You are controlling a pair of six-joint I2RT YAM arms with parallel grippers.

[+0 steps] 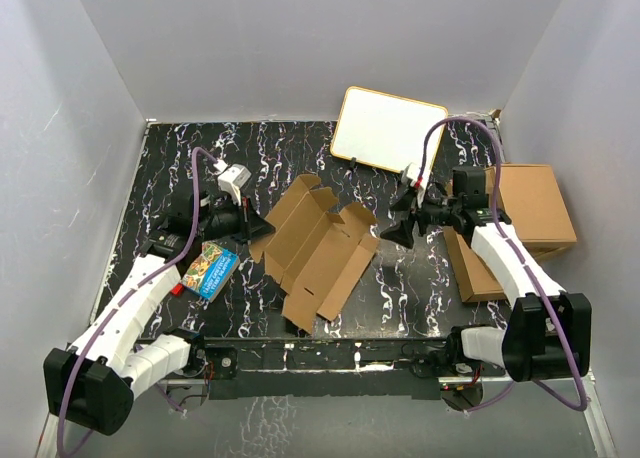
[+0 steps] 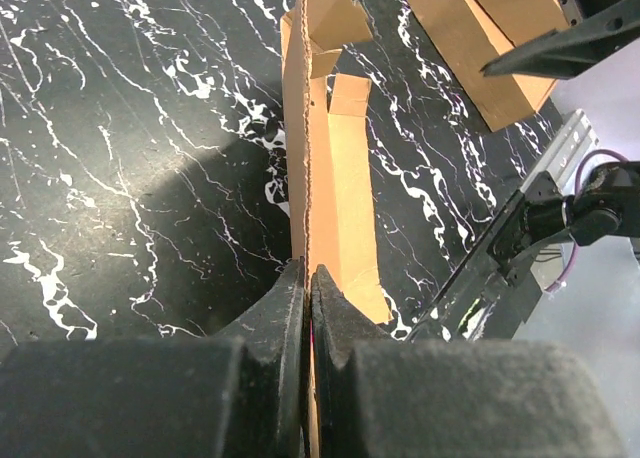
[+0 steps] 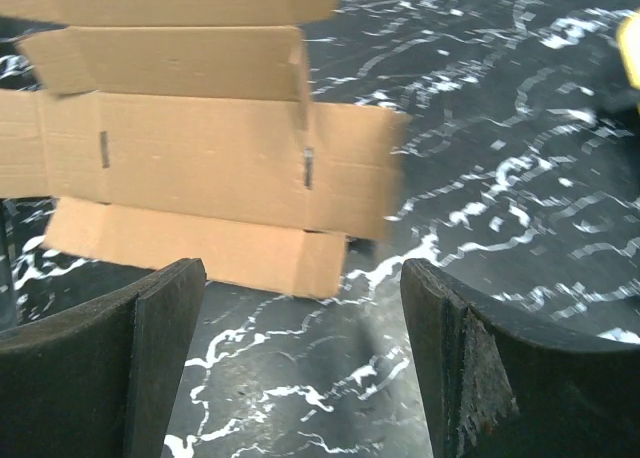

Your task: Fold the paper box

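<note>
The paper box (image 1: pixel 320 248) is a brown die-cut cardboard sheet, partly unfolded, in the middle of the black marbled table. My left gripper (image 1: pixel 262 228) is shut on the sheet's left edge. In the left wrist view its fingertips (image 2: pixel 308 273) pinch the thin cardboard edge, and the paper box (image 2: pixel 340 178) runs away from them with one panel raised. My right gripper (image 1: pixel 395 223) hovers just right of the sheet, open and apart from it. The right wrist view has the paper box (image 3: pixel 200 158) ahead of the wide-spread gripper (image 3: pixel 303 278), with only table between the fingers.
A blue picture book (image 1: pixel 210 270) lies beside the left arm. A white board (image 1: pixel 388 128) leans at the back. Larger brown cardboard boxes (image 1: pixel 525 218) are stacked on the right under the right arm. A metal rail (image 1: pixel 330 353) runs along the near table edge.
</note>
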